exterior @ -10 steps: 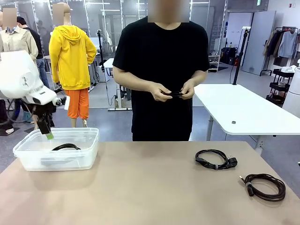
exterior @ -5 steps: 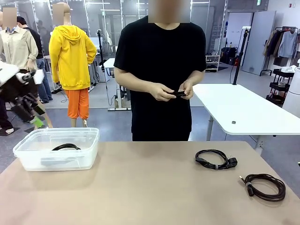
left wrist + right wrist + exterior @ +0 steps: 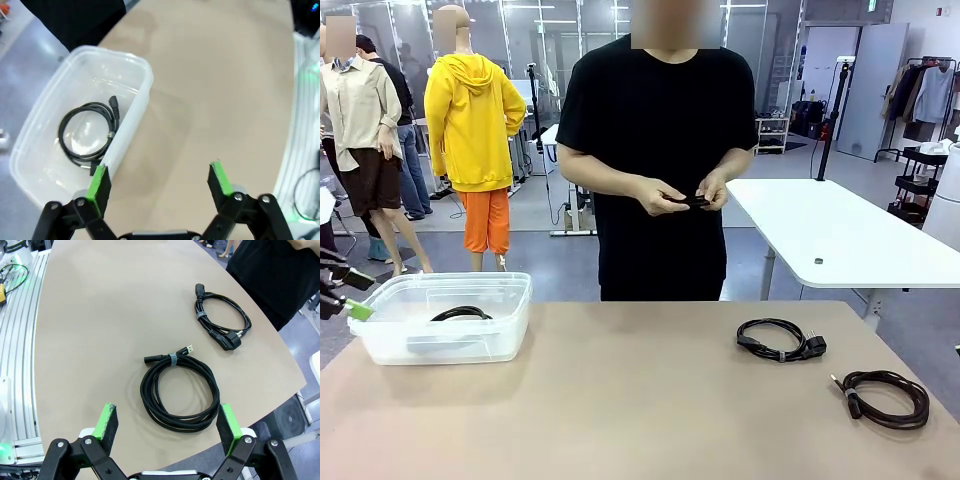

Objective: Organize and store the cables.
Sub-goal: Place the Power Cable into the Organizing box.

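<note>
One coiled black cable (image 3: 460,314) lies inside the clear plastic bin (image 3: 380,345) at the table's left. My left gripper (image 3: 350,295) hangs open at the picture's left edge, just beside the bin. In the left wrist view the left gripper (image 3: 159,175) is open beside the bin, with the coil (image 3: 87,132) off to the left. Two more cables (image 3: 780,340) (image 3: 885,397) lie on the table's right. The right gripper (image 3: 166,417) hovers open over the nearer coil (image 3: 180,392), with the plug cable (image 3: 222,320) beyond. The person holds a small black cable (image 3: 692,201) in both hands.
The tan table (image 3: 620,400) has bare room across its middle between the bin and the two loose coils. The person in black (image 3: 660,150) stands at the far edge. A white table (image 3: 840,240) stands behind at the right.
My left arm has pulled away from above the bin, swinging left to the picture's edge. The person's hands keep working the small cable. The cables on the table have not moved.
</note>
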`<state>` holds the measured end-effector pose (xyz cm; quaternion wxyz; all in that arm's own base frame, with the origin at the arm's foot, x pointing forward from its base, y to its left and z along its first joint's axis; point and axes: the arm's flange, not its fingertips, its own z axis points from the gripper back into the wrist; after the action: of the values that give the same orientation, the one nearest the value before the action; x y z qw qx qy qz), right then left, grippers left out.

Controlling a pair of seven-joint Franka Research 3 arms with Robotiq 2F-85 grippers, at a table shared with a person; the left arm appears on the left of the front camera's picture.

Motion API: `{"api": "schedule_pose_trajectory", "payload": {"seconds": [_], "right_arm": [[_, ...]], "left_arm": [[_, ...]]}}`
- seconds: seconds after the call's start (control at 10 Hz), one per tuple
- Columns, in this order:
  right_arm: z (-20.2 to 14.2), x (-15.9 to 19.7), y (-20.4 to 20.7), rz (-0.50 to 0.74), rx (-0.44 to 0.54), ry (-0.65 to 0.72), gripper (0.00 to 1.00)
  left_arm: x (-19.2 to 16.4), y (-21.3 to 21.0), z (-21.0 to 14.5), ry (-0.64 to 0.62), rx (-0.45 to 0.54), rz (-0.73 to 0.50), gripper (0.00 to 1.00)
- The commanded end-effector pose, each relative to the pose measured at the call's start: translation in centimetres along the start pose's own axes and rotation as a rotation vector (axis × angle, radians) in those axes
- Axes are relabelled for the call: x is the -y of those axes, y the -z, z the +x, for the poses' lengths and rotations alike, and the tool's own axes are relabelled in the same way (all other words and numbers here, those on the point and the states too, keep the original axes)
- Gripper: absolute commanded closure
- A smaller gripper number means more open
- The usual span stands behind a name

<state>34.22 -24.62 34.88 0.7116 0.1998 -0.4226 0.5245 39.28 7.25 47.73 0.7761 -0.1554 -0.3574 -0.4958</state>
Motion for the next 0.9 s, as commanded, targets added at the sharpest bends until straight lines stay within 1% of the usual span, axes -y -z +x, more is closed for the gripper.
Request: {"api": "schedule_pose_trajectory", "payload": {"seconds": [0.0, 0.1, 0.2, 0.4, 0.7, 0.8], "right_arm": [[0.3, -0.2, -0.1, 0.005, -0.018, 0.013, 0.00], [0.3, -0.2, -0.1, 0.005, -0.018, 0.013, 0.00], [0.3, -0.2, -0.1, 0.005, -0.018, 0.013, 0.00], [0.3, -0.2, -0.1, 0.005, -0.018, 0.013, 0.00], [0.3, -0.2, -0.1, 0.005, -0.018, 0.013, 0.00], [0.3, -0.2, -0.1, 0.005, -0.018, 0.013, 0.00]], "left_arm": [[0.2, 0.8, -1.6, 0.045, 0.065, 0.004, 0.02], [-0.2, 0.6, -2.9, 0.055, 0.056, 0.005, 0.02], [-0.8, 0.0, -4.4, 0.063, 0.074, 0.000, 0.02], [-1.8, 0.1, -6.8, 0.100, 0.142, -0.049, 0.02], [-2.4, 0.3, -8.1, 0.094, 0.166, -0.046, 0.02], [-2.4, 0.1, -8.4, 0.086, 0.158, -0.037, 0.02]]}}
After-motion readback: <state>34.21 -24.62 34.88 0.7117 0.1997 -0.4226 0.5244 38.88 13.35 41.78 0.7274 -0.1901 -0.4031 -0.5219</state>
